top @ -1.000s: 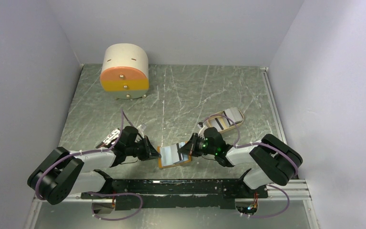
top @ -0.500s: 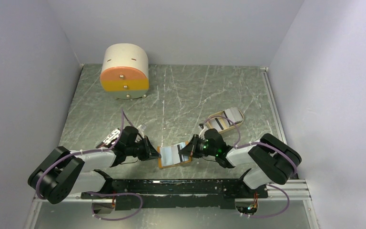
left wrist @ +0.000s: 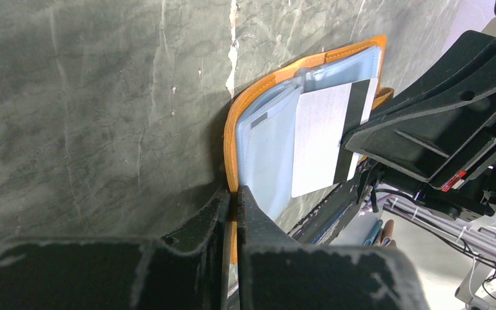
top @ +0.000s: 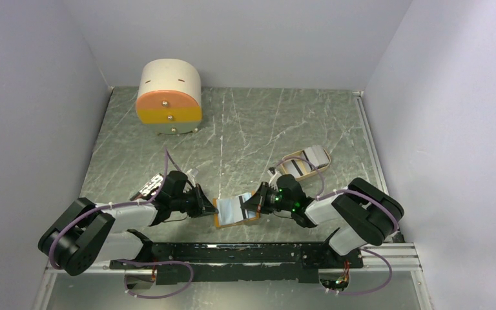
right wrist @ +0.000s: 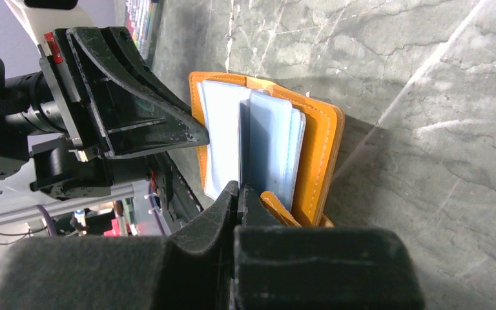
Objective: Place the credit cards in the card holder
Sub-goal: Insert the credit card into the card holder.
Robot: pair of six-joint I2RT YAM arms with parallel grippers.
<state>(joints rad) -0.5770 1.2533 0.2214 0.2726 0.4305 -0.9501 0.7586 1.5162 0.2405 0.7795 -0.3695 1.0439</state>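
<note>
A grey-green marbled worktop (top: 245, 129) sits inside pale walls. Near its front edge the orange card holder (top: 226, 214) lies open, its edge pinched by the left end effector (left wrist: 234, 194). The right end effector (right wrist: 239, 190) is clamped on a striped credit card (left wrist: 320, 139), which lies over the pale blue pockets and seems not fully seated. More cards (top: 305, 161) wait in a tan tray (top: 329, 157) behind, so work remains.

No text, brand or number is showing legibly in any view. The card (left wrist: 320, 139) sticking out of the holder (left wrist: 265, 155), just beyond the left fingertips (left wrist: 197, 226), is carrying faint grey print beside its dark stripe, but it is reading only as a blur.
</note>
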